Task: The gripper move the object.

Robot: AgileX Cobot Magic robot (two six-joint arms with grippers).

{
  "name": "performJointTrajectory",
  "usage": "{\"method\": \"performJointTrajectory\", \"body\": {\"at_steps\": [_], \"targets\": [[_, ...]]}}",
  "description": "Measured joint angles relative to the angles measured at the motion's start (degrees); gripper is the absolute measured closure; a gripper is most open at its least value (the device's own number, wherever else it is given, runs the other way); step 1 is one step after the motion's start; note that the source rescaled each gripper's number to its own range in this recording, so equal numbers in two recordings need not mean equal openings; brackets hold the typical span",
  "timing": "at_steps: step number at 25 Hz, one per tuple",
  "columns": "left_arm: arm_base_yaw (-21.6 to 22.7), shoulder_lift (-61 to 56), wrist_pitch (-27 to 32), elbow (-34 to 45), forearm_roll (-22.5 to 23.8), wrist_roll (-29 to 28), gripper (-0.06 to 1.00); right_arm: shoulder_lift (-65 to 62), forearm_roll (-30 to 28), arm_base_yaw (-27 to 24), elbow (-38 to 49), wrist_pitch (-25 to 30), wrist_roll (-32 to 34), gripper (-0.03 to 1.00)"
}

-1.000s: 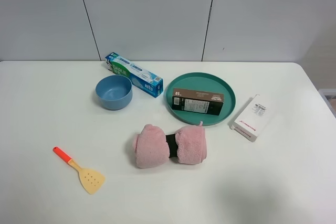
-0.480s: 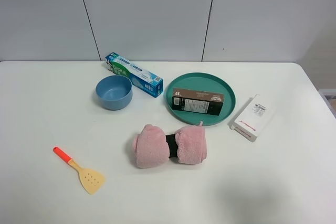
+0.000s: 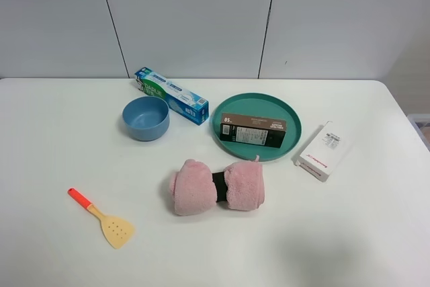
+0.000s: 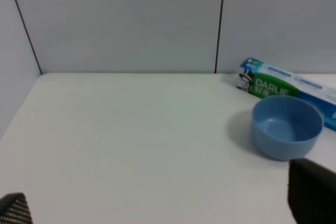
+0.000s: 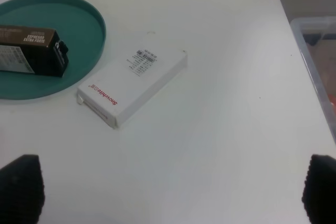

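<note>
The object, a long dark brown carton with a white "05" mark and a white label panel, lies flat in a teal round plate right of the table's centre. One end of it shows in the right wrist view, on the plate. Neither arm shows in the high view. The left gripper shows only two dark fingertips at the frame's lower corners, wide apart and empty. The right gripper likewise shows two dark fingertips, wide apart, over bare table near the white box.
A blue-green toothpaste box and a blue bowl sit left of the plate. A white flat box lies to the plate's right. A pink rolled towel and an orange-handled spatula lie nearer the front. A clear bin stands past the table's right edge.
</note>
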Motion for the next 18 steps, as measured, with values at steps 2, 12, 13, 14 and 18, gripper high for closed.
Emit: {"method": "performJointTrajectory", "body": {"at_steps": [2, 12, 13, 14, 18], "targets": [[0.0, -1.3, 2.5, 0.6, -0.6, -0.1, -0.03, 0.0, 0.0, 0.0, 0.0, 0.0, 0.0, -0.03], [0.0, -1.6, 8.1, 4.5, 1.0, 0.4, -0.03, 0.0, 0.0, 0.0, 0.0, 0.0, 0.0, -0.03], [0.0, -1.6, 8.3, 4.5, 1.1, 0.4, -0.03, 0.0, 0.0, 0.0, 0.0, 0.0, 0.0, -0.03], [0.0, -1.6, 8.3, 4.5, 1.2, 0.4, -0.03, 0.0, 0.0, 0.0, 0.0, 0.0, 0.0, -0.03], [0.0, -1.6, 8.3, 4.5, 1.2, 0.4, -0.03, 0.0, 0.0, 0.0, 0.0, 0.0, 0.0, -0.03]]}}
